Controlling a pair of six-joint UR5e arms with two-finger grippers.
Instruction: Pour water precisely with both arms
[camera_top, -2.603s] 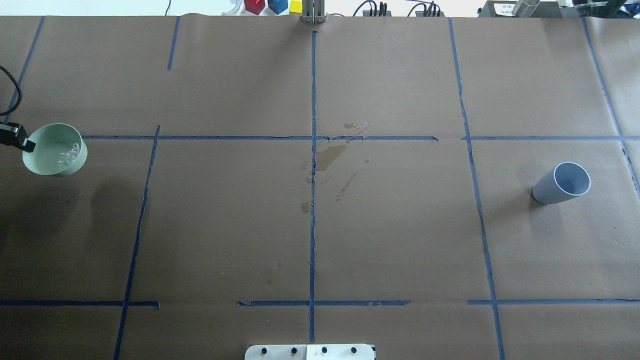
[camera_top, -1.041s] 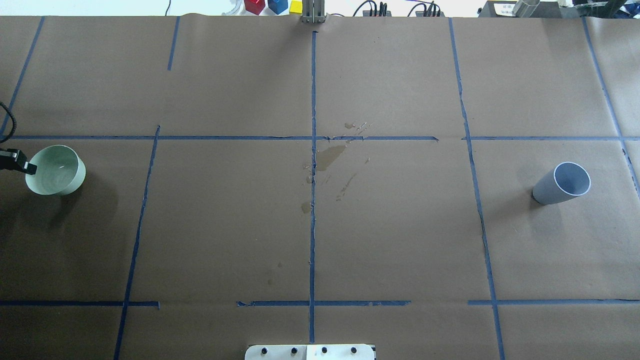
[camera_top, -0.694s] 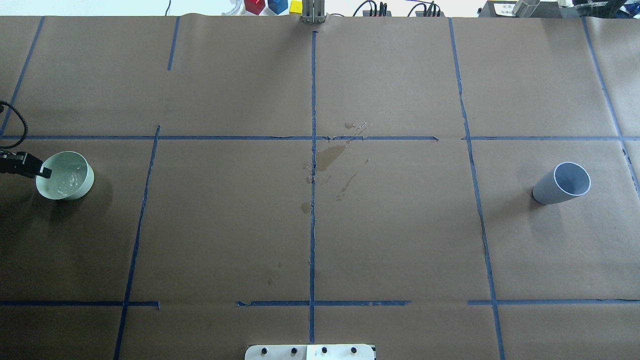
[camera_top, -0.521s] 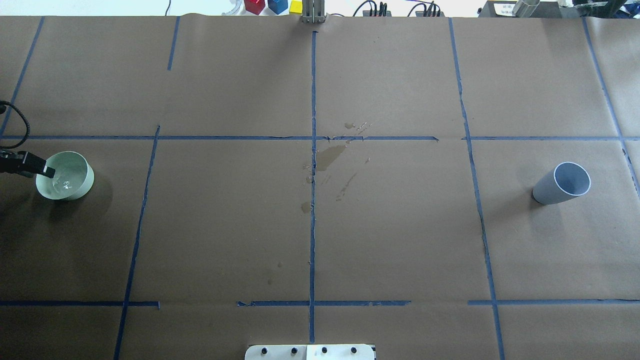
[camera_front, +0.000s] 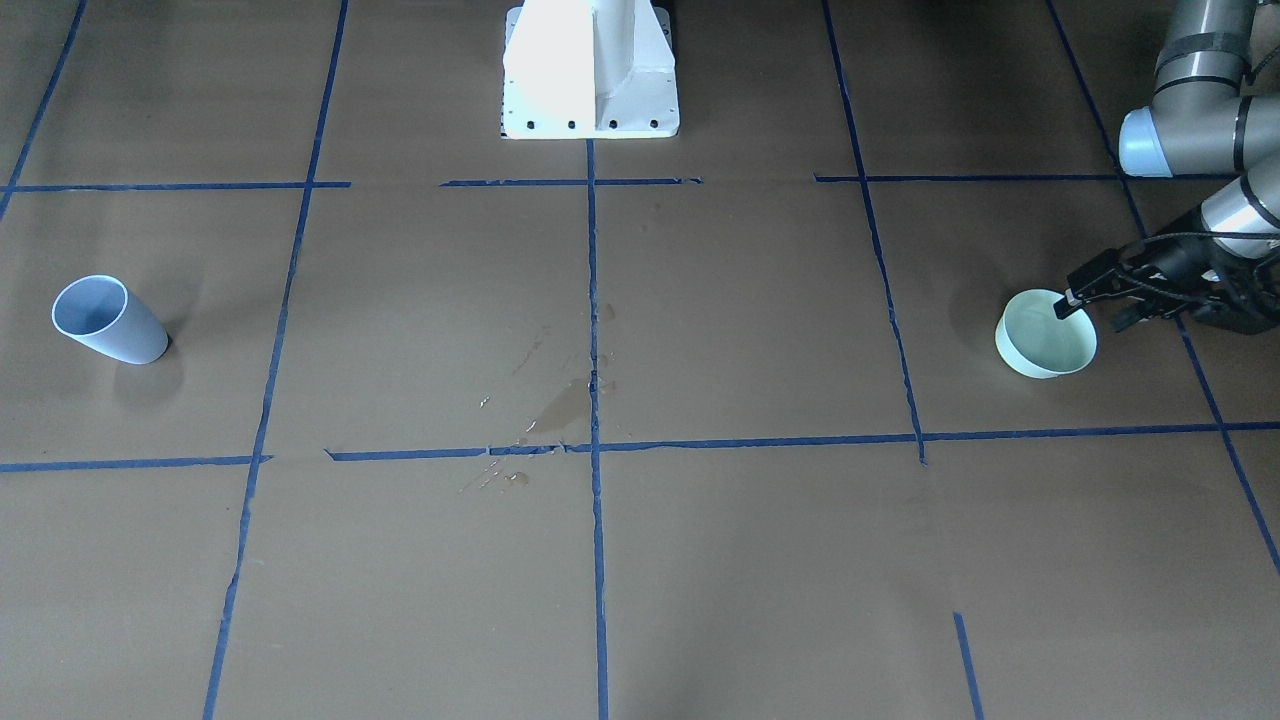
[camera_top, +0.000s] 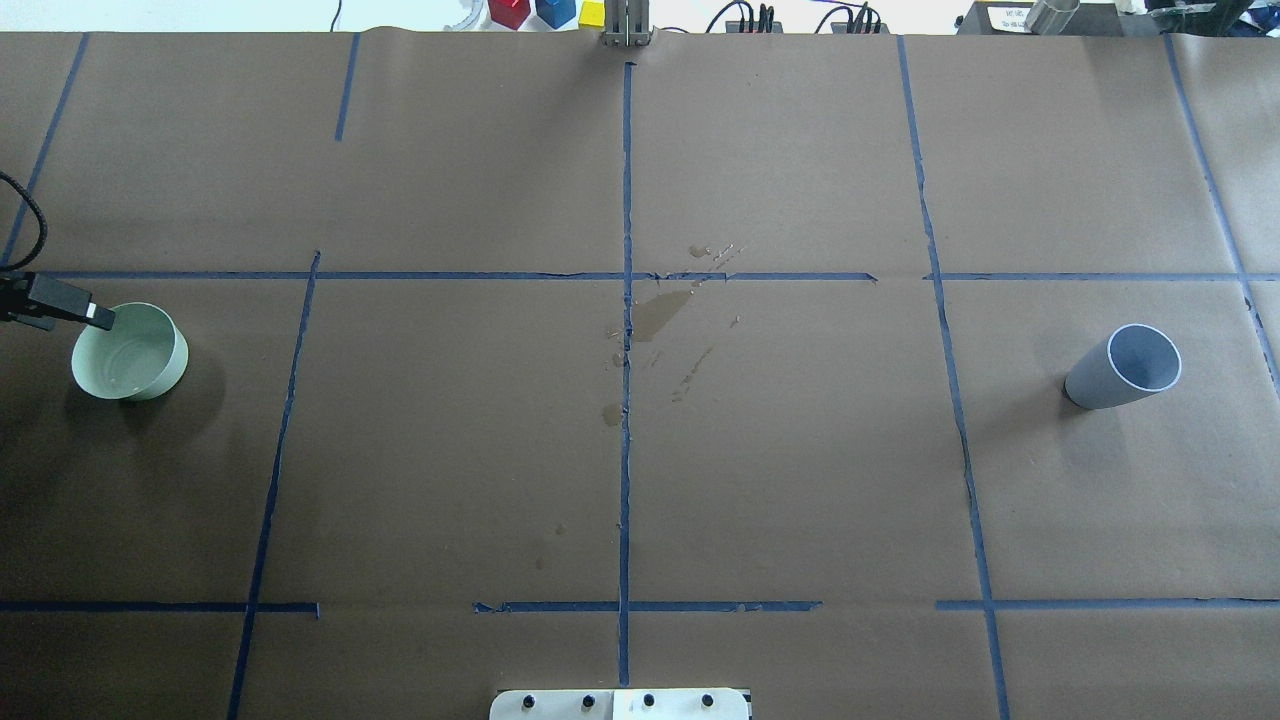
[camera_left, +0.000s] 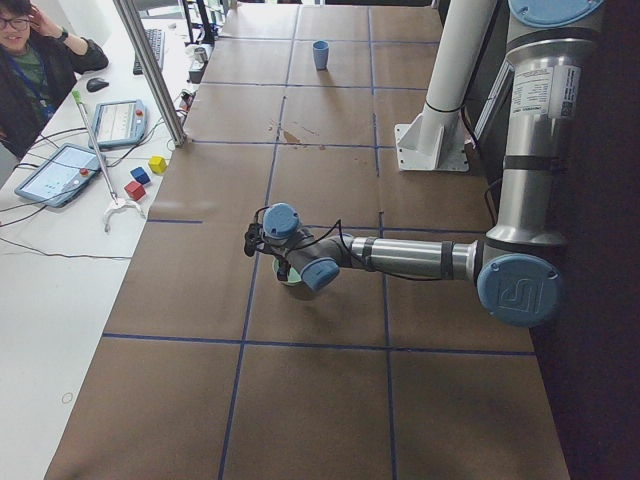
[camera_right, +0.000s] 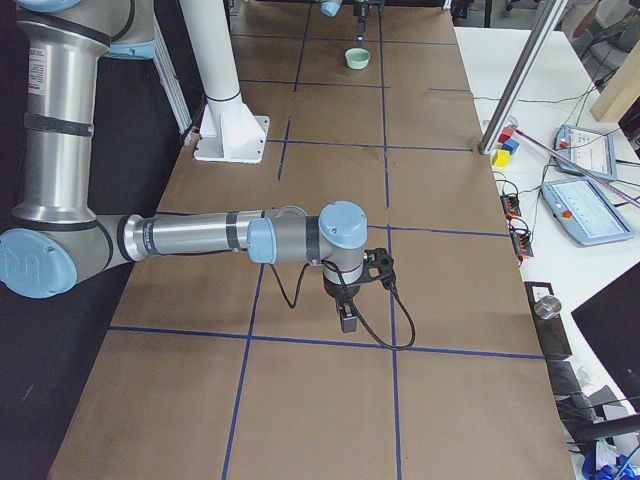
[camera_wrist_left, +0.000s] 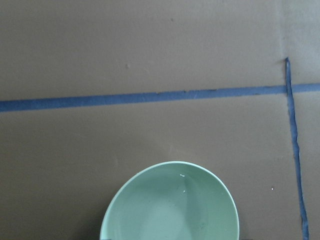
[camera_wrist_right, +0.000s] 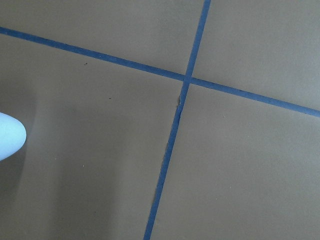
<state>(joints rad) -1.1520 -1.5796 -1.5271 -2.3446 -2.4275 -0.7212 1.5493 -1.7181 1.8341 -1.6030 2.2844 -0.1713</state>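
Observation:
A pale green bowl (camera_front: 1045, 350) stands on the brown paper at my left end, and it also shows in the overhead view (camera_top: 130, 352) and the left wrist view (camera_wrist_left: 170, 210). The water (camera_wrist_left: 182, 176) in it shows as faint glints. My left gripper (camera_front: 1095, 310) is open just over the bowl's rim on the robot side, with one finger (camera_top: 98, 315) at the rim. A pale blue cup (camera_top: 1120, 368) stands at my right end. My right gripper (camera_right: 347, 318) points down over bare paper, and I cannot tell if it is open or shut.
Wet spill patches (camera_top: 655, 315) darken the paper by the centre tape cross. The white pedestal (camera_front: 590, 70) is at the robot side. Coloured blocks (camera_top: 545, 12) and tablets (camera_left: 60, 172) lie beyond the far edge, where an operator (camera_left: 30, 70) sits.
The left gripper lowered the green bowl, shifted it slightly right and set it on the paper. The finger then came off the rim and the water stopped rippling.

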